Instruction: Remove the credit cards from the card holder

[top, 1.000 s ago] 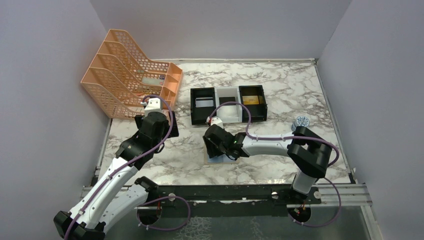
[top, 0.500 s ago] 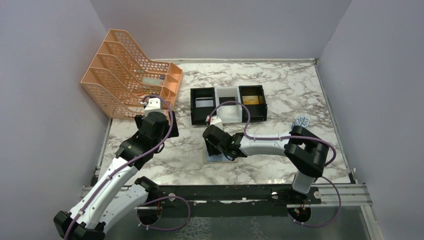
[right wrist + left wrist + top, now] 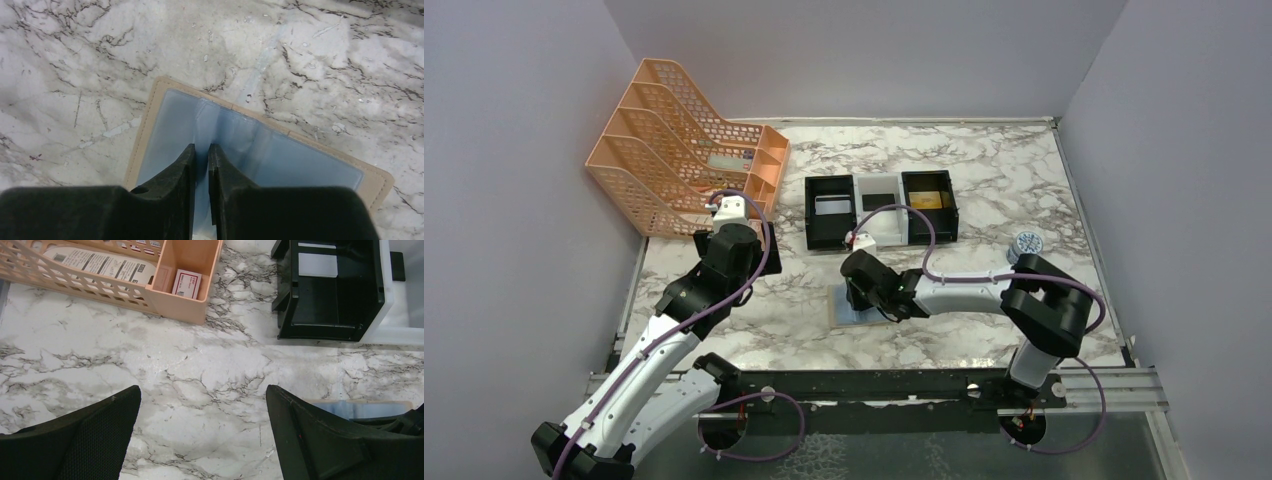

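Observation:
The card holder (image 3: 842,308) lies open on the marble, tan rim around grey-blue inner faces (image 3: 280,160). Its far edge shows in the left wrist view (image 3: 350,408). My right gripper (image 3: 864,298) is right over it. Its fingers (image 3: 201,147) are nearly together, pinching a raised grey-blue fold at the holder's middle. I see no card in the holder's faces. A white card (image 3: 832,205), a dark card (image 3: 879,200) and a gold card (image 3: 927,199) lie in three trays behind. My left gripper (image 3: 202,415) is open and empty over bare marble, left of the holder.
A black, a white and a black tray (image 3: 879,235) stand in a row behind the holder. An orange file rack (image 3: 684,160) holding papers and a small box (image 3: 187,284) sits at the back left. A small round patterned object (image 3: 1025,242) lies at the right.
My right gripper has shifted slightly right over the card holder, and more of the holder's left part shows. The left arm has not moved.

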Controlling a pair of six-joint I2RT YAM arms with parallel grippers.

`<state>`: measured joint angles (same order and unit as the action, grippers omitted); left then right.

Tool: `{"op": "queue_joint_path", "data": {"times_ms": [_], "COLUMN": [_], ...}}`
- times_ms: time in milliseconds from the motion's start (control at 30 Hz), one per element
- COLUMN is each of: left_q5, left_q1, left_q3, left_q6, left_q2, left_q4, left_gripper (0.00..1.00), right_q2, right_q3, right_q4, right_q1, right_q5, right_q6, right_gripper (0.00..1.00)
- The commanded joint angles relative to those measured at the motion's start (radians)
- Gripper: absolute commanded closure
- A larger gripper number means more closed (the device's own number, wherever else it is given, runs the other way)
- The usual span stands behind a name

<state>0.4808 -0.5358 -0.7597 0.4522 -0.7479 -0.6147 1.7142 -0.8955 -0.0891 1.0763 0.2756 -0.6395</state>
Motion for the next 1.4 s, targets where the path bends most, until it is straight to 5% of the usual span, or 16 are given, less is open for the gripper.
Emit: {"op": "queue_joint_path", "data": {"times_ms": [0,167,433,933,1367], "left_q5": [-0.042,-0.312,-0.749,-0.697,-0.690], "left_q1": [0.008,0.008,-0.005,-0.197,-0.267], "left_q3": [0.000,0.042,0.301,0.517,0.477], "left_q6": [-0.007,0.084,0.267,0.388,0.379], "left_q2": [0.015,0.039,-0.016,-0.110,-0.269], "left_q4": [0.008,0.075,0.475,0.806,0.929], "left_gripper": [0.01,0.01,0.01,0.09,0.14], "right_q2": [-0.007,-0.071,-0.140,-0.137,-0.089], "right_q3": [0.027,0.085,0.181,0.289,0.385], "right_q4": [0.011,0.114,0.262,0.420,0.598], "right_q1": [0.006,-0.009,-0.055,-0.189,-0.284], "right_q5": [-0.106,-0.173,-0.325,-0.500,-0.654], "right_q6": [-0.036,-0.062,-0.131,-0.205,-0.282], "right_gripper": [0.86,0.86,0.86,0.85,0.84]}}
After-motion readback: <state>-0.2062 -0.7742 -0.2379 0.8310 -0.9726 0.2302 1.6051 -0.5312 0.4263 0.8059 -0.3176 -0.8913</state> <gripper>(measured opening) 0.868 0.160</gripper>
